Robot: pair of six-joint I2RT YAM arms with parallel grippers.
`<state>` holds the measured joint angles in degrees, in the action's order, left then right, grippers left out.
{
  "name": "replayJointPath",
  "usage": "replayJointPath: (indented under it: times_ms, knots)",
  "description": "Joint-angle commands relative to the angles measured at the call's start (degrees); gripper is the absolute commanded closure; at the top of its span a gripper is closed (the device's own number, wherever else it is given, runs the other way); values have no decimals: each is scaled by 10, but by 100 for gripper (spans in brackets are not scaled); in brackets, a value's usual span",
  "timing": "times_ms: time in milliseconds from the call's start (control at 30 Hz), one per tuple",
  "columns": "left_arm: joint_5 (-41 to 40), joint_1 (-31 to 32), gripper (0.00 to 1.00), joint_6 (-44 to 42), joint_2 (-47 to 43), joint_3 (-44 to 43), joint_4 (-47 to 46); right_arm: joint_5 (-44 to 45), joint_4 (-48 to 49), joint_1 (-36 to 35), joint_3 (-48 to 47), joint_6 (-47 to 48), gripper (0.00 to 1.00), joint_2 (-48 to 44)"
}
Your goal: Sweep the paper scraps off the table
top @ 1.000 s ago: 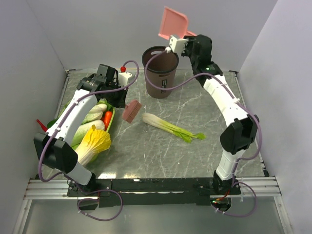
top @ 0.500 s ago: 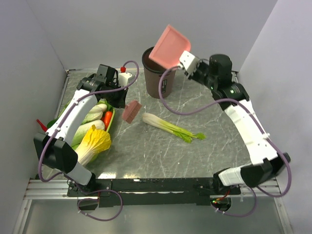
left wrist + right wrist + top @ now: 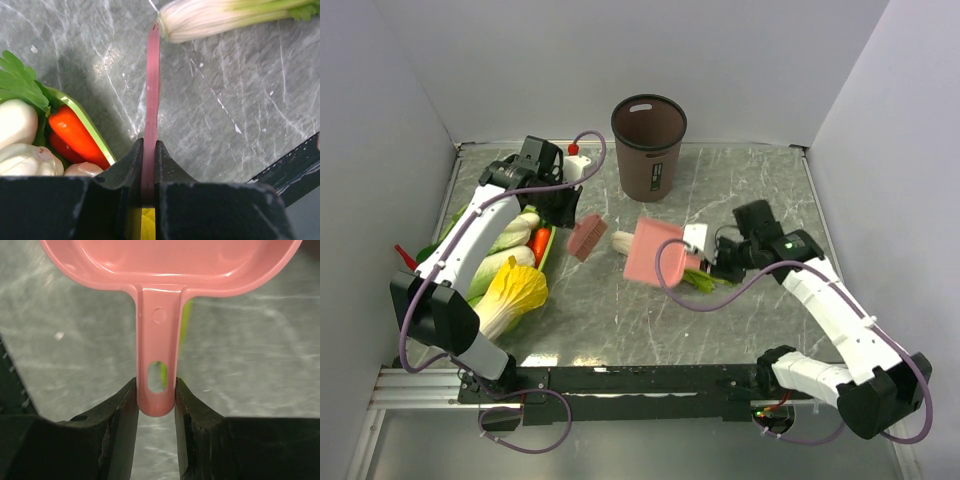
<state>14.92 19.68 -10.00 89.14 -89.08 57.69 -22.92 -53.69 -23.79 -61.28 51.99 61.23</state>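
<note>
The right fingers (image 3: pixel 125 407) are clamped on the handle of the pink dustpan (image 3: pixel 170 260), one on each side just below its hanging hole. The pan reaches away from them over the middle of the tabletop (image 3: pixel 620 325) and covers the mid part of the leek (image 3: pixel 616 240). I cannot tell whether its lip touches the surface. The part of its tray that shows in the wrist view holds nothing.

The left fingers (image 3: pixel 131 162) are pinched tight on a thin pink brush (image 3: pixel 152 85), seen edge-on, and its far end comes near the leek's white root end. Toward the left edge lies the green tray (image 3: pixel 95 132) with a red vegetable (image 3: pixel 75 135) and pale ones in it. The cabbage (image 3: pixel 515 293) sits closer to the near-left corner. The brown bin (image 3: pixel 648 150) stands upright at the middle of the far edge, well apart from both tools.

No paper scraps show anywhere on the bare marble in any of the three views. Its inside is too dark to show whether any are in the bin. By that, the sweeping looks finished or nearly so. What may be left is any bit hidden under the pan or the leek, and putting the brush and dustpan down.
</note>
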Motion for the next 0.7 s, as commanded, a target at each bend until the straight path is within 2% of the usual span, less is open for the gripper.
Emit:
replayJointPath:
  times_ms: [0,100,133,233,267,333,400,467,500,567,600,667]
  knots:
    - [3,-2,99,-26,-2,3,21,-25,-60,-20,56,57,98,2]
    - [21,-2,99,-50,23,-2,72,-17,-87,-32,89,72,98,20]
    - [34,-2,99,-62,31,-9,117,-14,-88,-33,95,72,97,26]
    - [141,-2,99,-140,62,-34,209,-3,-95,-34,114,79,97,48]
    - [201,-2,99,-140,67,-32,210,2,-98,-34,120,82,96,55]
    - [242,-1,99,-163,62,-6,210,15,-99,-33,142,104,96,50]
    - [264,4,99,-167,74,3,209,33,-95,-33,169,133,96,30]
    - [253,6,99,-160,101,-1,210,54,-90,-33,188,151,94,7]
    - [234,6,99,-158,109,-5,210,59,-79,-34,207,159,88,0]
    - [212,6,90,-154,131,-5,210,66,-69,-33,216,156,80,-1]
    - [202,6,83,-151,139,-4,209,67,-65,-33,218,147,70,1]
    - [177,6,73,-141,156,-1,207,67,-53,-33,218,137,59,14]
